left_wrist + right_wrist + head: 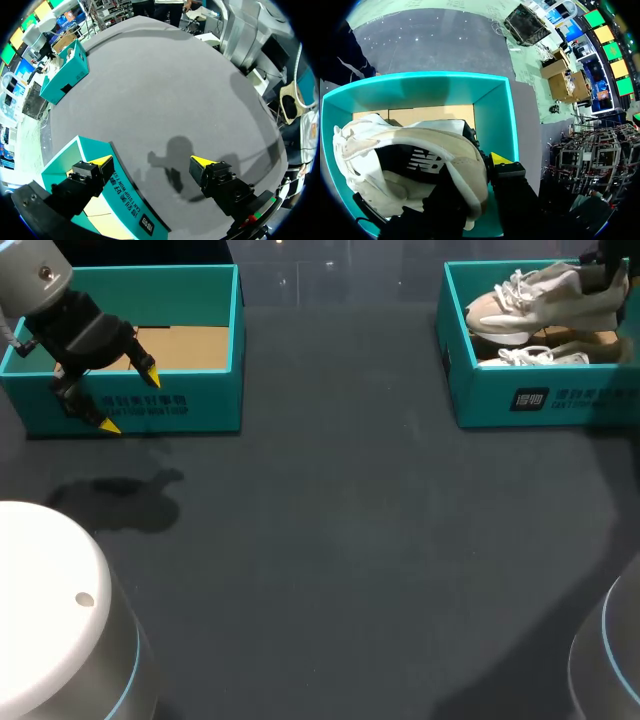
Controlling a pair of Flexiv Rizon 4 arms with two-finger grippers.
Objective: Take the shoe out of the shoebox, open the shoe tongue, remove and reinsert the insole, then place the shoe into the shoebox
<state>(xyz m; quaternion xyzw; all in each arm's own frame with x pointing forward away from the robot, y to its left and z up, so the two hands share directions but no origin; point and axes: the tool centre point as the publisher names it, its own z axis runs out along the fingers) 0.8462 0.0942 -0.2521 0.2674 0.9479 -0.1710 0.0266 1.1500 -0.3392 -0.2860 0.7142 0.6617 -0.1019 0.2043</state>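
A beige and white sneaker [545, 295] hangs tilted above the open teal shoebox [560, 400] at the far right. My right gripper [487, 162] is shut on its heel end. One yellow-tipped finger [500, 159] shows outside the shoe [405, 160]; the other is hidden by it. A second sneaker [545, 356] lies on the box floor beneath. My left gripper [130, 400] stands wide open over the front wall of another teal box [195, 405] at the far left, holding nothing. In the left wrist view that gripper [150, 161] straddles the box's corner [95, 150].
The left teal box shows only a bare cardboard floor [185, 345]. Dark grey tabletop [340, 540] stretches between the two boxes. In the left wrist view, the right-hand shoebox [65, 70] sits far ahead across the table.
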